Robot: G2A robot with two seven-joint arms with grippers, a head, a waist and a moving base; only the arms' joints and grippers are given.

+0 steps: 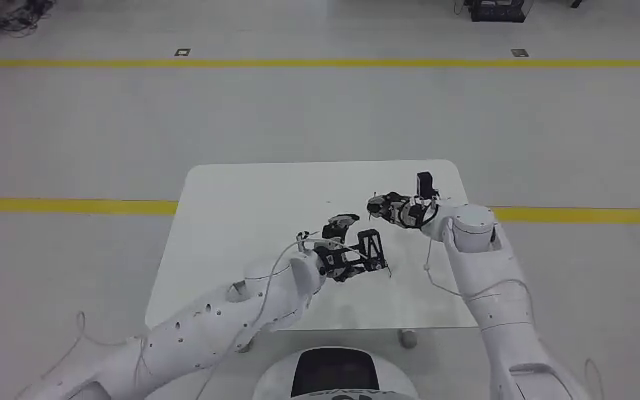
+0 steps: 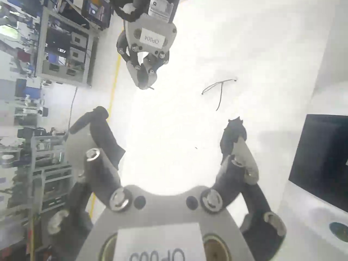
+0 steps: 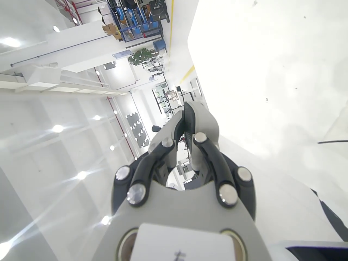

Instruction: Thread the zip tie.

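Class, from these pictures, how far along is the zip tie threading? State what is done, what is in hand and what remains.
Done: nothing certain; the thin zip tie lies on the white table, and whether it is threaded cannot be told. In hand: nothing visible; the left gripper is open and empty, and the right gripper is shut nearby. Left: probably grasping the tie and threading it.

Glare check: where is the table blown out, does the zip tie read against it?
Left wrist view: table blown to white beyond the open left gripper, but the zip tie reads as a thin dark line. Right wrist view: table washed out, ceiling lights flare into streaks. Top view: even light, no glare.
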